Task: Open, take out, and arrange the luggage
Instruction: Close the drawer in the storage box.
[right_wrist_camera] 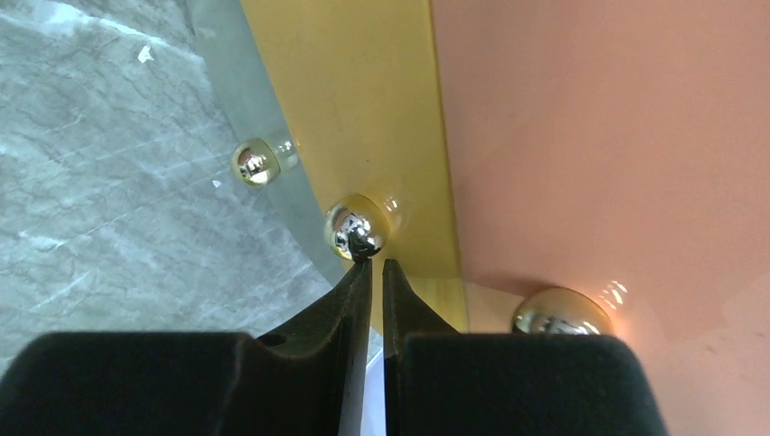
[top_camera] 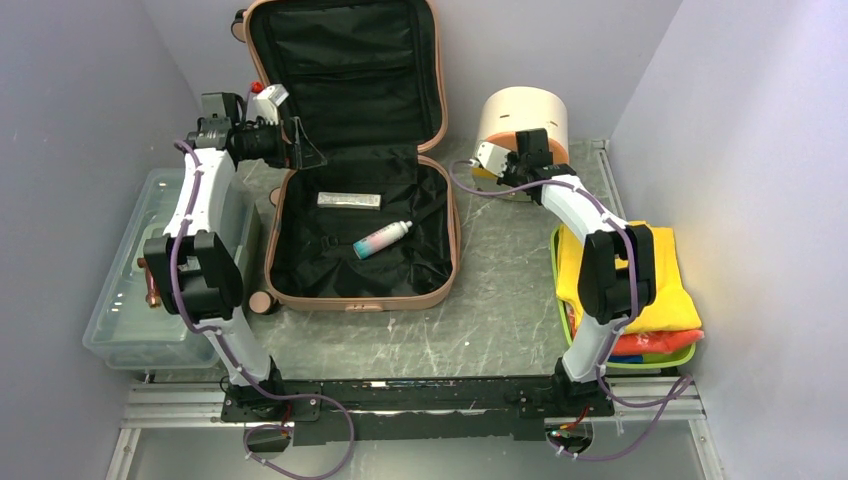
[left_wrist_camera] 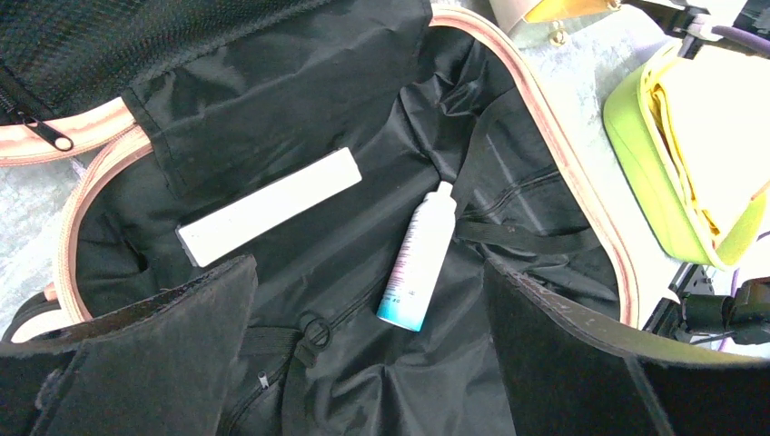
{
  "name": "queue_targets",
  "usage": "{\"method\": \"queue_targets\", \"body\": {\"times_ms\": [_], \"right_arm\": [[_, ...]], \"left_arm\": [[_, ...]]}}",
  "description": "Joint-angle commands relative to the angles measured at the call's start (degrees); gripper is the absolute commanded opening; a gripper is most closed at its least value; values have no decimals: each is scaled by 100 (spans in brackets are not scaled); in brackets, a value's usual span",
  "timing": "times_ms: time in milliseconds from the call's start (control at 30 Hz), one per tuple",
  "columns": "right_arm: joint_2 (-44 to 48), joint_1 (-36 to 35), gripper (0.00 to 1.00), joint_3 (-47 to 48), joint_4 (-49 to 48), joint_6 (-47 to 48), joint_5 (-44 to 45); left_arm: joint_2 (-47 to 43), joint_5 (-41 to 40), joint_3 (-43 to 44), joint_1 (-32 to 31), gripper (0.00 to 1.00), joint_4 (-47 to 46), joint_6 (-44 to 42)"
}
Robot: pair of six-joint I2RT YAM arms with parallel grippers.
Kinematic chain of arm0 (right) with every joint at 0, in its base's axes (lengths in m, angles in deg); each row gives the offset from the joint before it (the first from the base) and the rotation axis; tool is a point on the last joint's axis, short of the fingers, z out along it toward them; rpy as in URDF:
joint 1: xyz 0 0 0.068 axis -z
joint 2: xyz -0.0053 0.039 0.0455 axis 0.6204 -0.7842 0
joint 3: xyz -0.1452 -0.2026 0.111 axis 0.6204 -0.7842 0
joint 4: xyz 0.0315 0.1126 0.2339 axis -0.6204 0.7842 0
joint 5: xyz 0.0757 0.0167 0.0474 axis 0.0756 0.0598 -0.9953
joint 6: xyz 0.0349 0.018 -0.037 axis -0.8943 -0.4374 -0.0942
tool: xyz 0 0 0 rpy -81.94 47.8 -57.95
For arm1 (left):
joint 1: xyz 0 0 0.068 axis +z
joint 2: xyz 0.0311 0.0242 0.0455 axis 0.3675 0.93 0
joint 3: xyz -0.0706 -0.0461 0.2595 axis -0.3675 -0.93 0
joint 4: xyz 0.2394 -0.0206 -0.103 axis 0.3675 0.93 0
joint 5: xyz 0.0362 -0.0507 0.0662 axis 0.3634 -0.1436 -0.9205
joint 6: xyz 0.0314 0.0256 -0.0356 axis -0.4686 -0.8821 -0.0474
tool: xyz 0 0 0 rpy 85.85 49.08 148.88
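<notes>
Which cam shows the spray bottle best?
Left wrist: the spray bottle lies close and whole on the black lining, cap and label visible. Top external shows it small inside the open luggage. Right wrist shows none of it.

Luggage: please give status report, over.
Left end effector open above luggage. Right end effector shut, by round box stud. Luggage open; bottle, white box inside. Nothing blocks them.
</notes>
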Motion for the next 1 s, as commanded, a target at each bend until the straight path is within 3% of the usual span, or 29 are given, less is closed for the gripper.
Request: {"method": "queue_targets", "body": {"times_ms": [0, 133, 200, 367, 467, 633, 967], "right_arm": [[-45, 35, 11, 266, -723, -18, 264], [108, 37, 11, 163, -581, 59, 58], [278, 35, 16, 165, -175, 206, -378], [730, 35, 50, 7, 1088, 1523, -1750], [701, 39, 65, 132, 1948, 2414, -2150], [204, 36, 70, 518, 2380, 3278, -2092], [-542, 32, 70, 1070, 2696, 4664, -1790]], "left_arm": [[-455, 94, -60, 40, 99, -85, -91], [-591, 80, -204, 64, 100, -104, -93], [-638, 79, -266, 76, 99, -80, -112], [-714, 142, -317, 111, 99, 8, -197], [-740, 230, -335, 113, 99, 35, -233], [-840, 250, -423, 121, 100, 60, -278], [-1130, 179, -729, 130, 99, 87, -389]]}}
